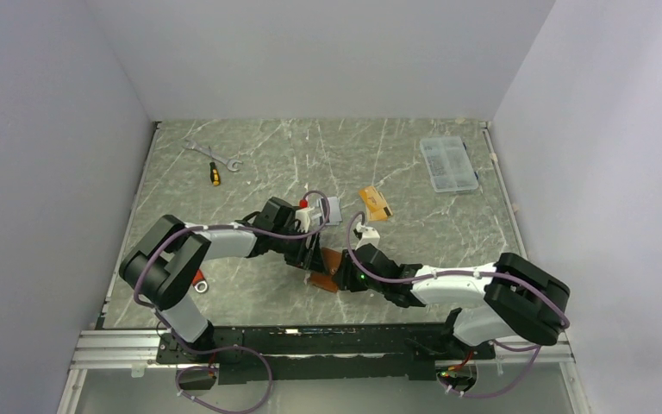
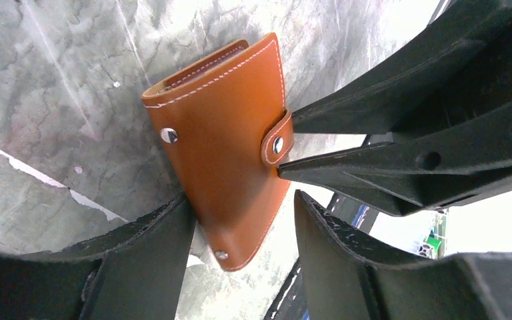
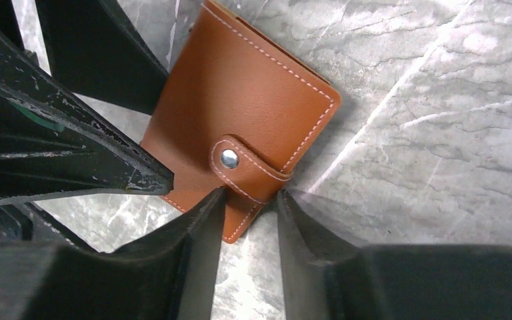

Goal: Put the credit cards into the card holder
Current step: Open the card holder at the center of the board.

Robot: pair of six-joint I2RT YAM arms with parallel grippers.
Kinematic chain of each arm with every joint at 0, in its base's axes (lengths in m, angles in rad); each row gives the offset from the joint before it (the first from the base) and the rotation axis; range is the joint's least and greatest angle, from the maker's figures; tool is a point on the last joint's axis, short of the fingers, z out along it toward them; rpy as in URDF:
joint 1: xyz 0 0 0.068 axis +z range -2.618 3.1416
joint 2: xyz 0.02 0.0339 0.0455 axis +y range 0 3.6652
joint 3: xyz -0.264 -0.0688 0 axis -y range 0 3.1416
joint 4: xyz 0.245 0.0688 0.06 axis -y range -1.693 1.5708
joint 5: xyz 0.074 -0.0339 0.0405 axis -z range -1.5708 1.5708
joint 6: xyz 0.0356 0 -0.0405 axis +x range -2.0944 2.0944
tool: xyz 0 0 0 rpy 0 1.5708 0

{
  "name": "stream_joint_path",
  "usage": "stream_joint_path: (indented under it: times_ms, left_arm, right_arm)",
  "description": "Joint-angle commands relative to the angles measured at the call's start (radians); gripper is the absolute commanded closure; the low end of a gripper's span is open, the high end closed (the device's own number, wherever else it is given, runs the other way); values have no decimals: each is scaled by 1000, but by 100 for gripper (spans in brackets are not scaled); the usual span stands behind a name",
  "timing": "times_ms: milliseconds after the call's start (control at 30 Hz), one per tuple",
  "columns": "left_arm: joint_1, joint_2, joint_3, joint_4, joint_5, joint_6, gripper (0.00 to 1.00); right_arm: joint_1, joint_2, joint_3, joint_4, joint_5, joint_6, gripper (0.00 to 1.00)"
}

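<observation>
The tan-brown card holder (image 1: 328,266) lies closed and snapped on the table between my two grippers. In the left wrist view my left gripper (image 2: 241,197) is open and straddles the holder's (image 2: 223,153) near end; one finger touches its edge and the other stands apart. In the right wrist view my right gripper (image 3: 251,192) is partly open around the snap tab where it wraps the holder's (image 3: 240,107) edge. An orange card (image 1: 376,203) and a silver-grey card (image 1: 331,208) lie on the table beyond the grippers. No black card shows.
A clear plastic compartment box (image 1: 448,162) stands at the back right. A wrench (image 1: 211,153) and a yellow-handled screwdriver (image 1: 215,172) lie at the back left. A small red item (image 1: 198,280) lies by the left arm. White walls enclose the table.
</observation>
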Motion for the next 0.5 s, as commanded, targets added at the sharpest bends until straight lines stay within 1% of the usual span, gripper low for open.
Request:
stream_joint_path:
  times_ms: [0, 67, 133, 233, 400, 467]
  left_arm:
    - [-10, 30, 21, -17, 27, -8, 40]
    - [-10, 24, 31, -13, 80, -20, 43]
    - [-10, 19, 33, -5, 115, -33, 44]
    - [-10, 17, 24, 12, 130, -35, 45]
    - [-10, 21, 26, -9, 100, 3, 69]
    - [-10, 18, 34, -28, 83, 16, 80]
  right_arm:
    - [-7, 60, -51, 83, -48, 52, 67]
    - [-9, 75, -70, 90, -41, 68, 72]
    - [-11, 90, -88, 93, -35, 80, 77]
    - [-18, 108, -113, 105, -33, 94, 82]
    - [-20, 83, -129, 107, -32, 102, 83]
    - [-20, 37, -126, 78, -16, 91, 81]
